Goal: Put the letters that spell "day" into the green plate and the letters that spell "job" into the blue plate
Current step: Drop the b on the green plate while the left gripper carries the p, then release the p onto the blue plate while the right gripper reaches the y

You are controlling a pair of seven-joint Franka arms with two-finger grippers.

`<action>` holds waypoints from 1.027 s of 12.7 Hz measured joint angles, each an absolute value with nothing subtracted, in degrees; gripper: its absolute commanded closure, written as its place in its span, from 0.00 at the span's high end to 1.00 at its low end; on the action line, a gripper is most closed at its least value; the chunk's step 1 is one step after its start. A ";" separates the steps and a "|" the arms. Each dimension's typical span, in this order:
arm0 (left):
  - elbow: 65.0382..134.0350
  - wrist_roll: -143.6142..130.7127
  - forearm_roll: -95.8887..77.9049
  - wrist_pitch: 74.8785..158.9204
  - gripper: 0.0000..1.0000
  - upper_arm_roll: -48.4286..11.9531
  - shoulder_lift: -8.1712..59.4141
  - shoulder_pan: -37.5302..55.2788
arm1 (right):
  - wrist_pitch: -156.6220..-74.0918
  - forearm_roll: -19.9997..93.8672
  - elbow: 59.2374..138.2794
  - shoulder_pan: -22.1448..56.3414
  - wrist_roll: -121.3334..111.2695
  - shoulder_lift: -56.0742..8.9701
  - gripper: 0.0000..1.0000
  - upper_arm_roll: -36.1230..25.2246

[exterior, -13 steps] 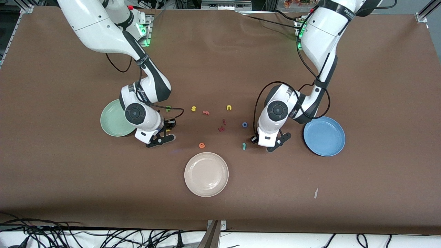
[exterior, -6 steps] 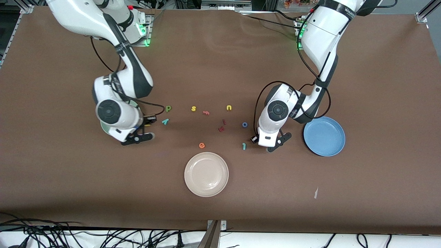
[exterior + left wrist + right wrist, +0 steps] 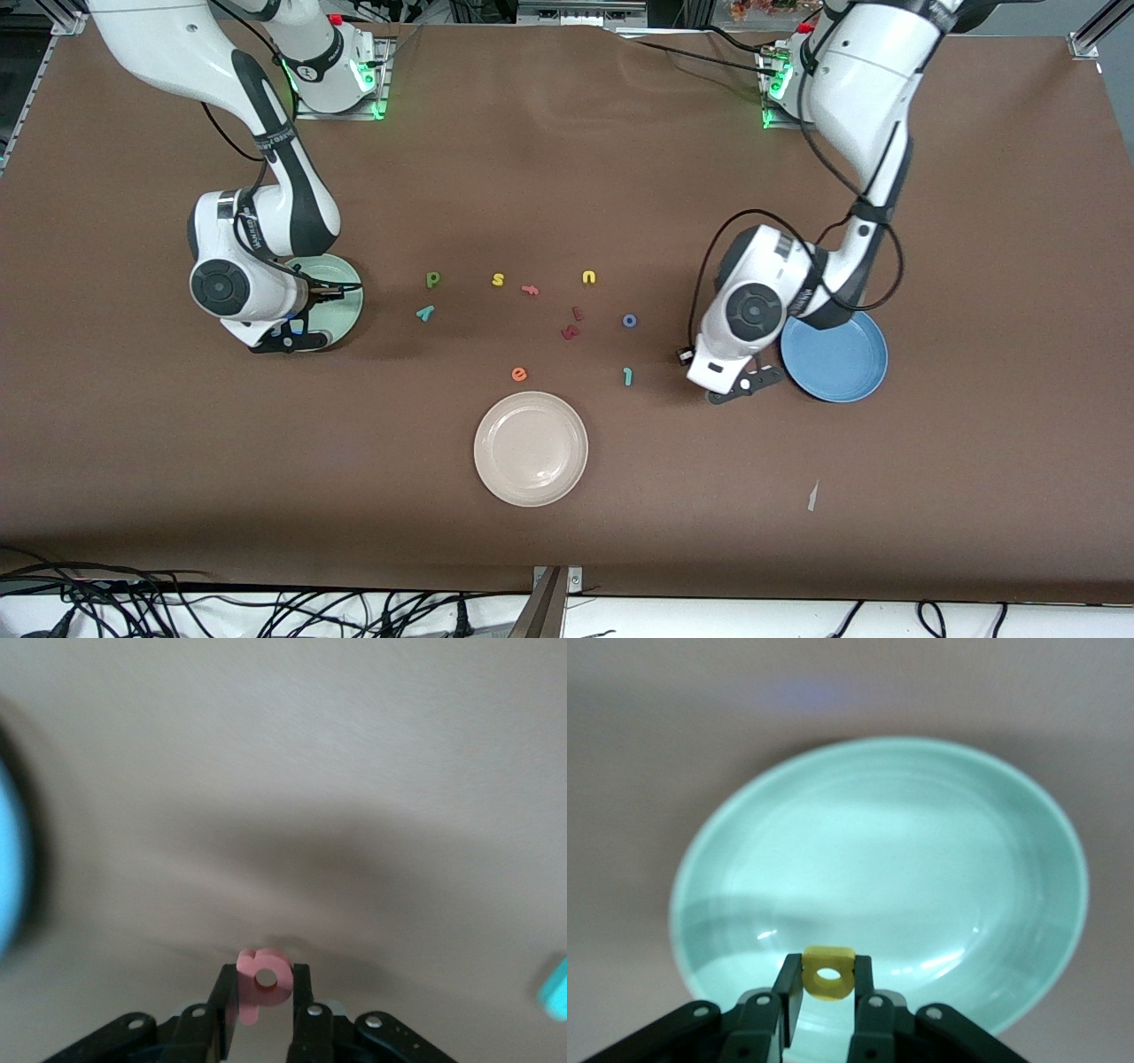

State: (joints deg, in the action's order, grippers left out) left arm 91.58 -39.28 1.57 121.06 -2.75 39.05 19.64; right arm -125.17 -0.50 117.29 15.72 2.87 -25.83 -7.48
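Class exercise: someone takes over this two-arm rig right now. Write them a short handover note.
Right gripper: shut on the yellow a, over the green plate.
Left gripper: shut on the pink b, over the table beside the blue plate.
Still on the table: green d, teal y, blue o, teal j.
Done: nothing plated yet.
Left: release both, then fetch the other four.
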 measured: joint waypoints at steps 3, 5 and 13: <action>91.64 -17.84 1.67 114.46 0.13 -2.59 35.45 13.34 | -128.41 -0.50 120.59 15.92 2.89 -25.76 1.00 -7.48; 91.96 -3.77 3.02 111.99 0.13 -2.50 34.25 8.92 | -128.20 -0.47 120.44 15.93 3.03 -25.18 1.00 -7.46; 111.58 9.43 6.23 133.28 1.00 -2.61 28.56 3.16 | -124.60 -0.13 113.49 17.13 37.71 -20.82 0.97 3.78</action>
State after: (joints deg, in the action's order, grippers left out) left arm 111.58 9.43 6.23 133.28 -2.61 28.56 3.16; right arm -124.60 -0.13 113.49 17.13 37.71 -20.82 3.78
